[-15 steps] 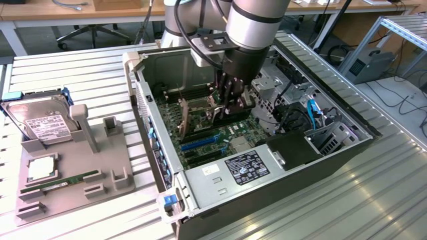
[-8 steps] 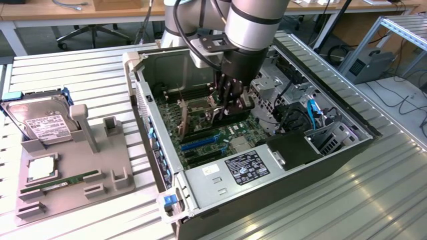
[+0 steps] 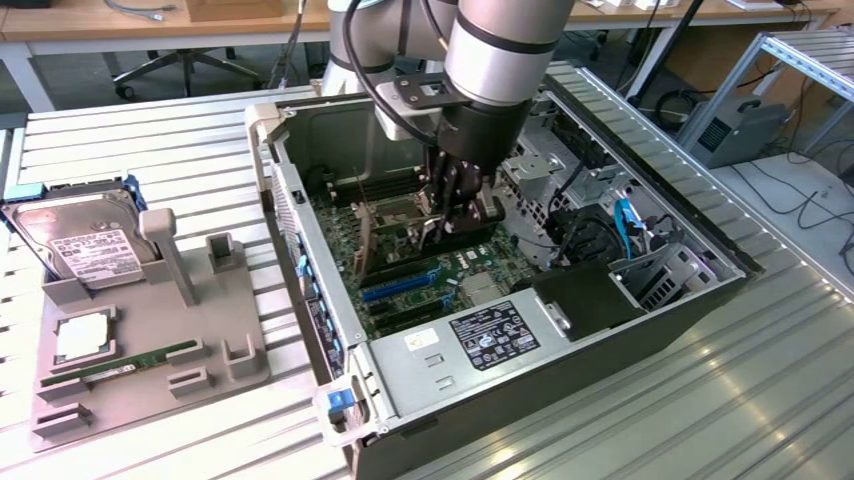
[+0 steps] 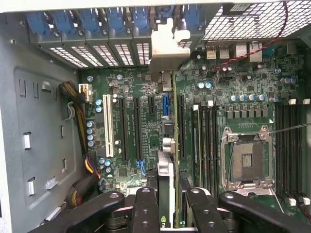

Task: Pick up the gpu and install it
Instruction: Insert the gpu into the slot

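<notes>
1. We see the arm reaching down into the open computer case (image 3: pixel 400 340), which lies on its side on the slatted metal worktop (image 3: pixel 747 380).
2. The pincer (image 3: pixel 451 222) sits low over the motherboard (image 3: pixel 414 270) in the exterior view; in the wrist view its black fingers (image 4: pixel 146 208) stand on either side of a thin card seen edge-on.
3. That card is the gpu (image 4: pixel 166 165). We see it held between the fingers, with the pincer roughly a third open and closed on the card's thickness.
4. The gpu stands on edge, upright to the motherboard (image 4: pixel 141 121). Its long axis runs parallel to the expansion slots (image 4: pixel 130 128) and the RAM slots (image 4: pixel 206 141), from the pincer toward the rear slot openings of the case.
5. Its silver end bracket (image 4: pixel 165 48) is at the far end, touching or just beside the row of blue slot clips (image 4: pixel 97 22) at the back wall.
6. We cannot tell whether the card's edge is fully seated in its slot.
7. The empty CPU socket (image 4: pixel 247 160) lies beside the card, beyond the RAM slots.
8. On the exterior view's left, a grey fixture tray (image 3: pixel 147 350) carries a silver hard drive (image 3: pixel 80 245) and a thin RAM stick (image 3: pixel 120 368), well apart from the case.
</notes>
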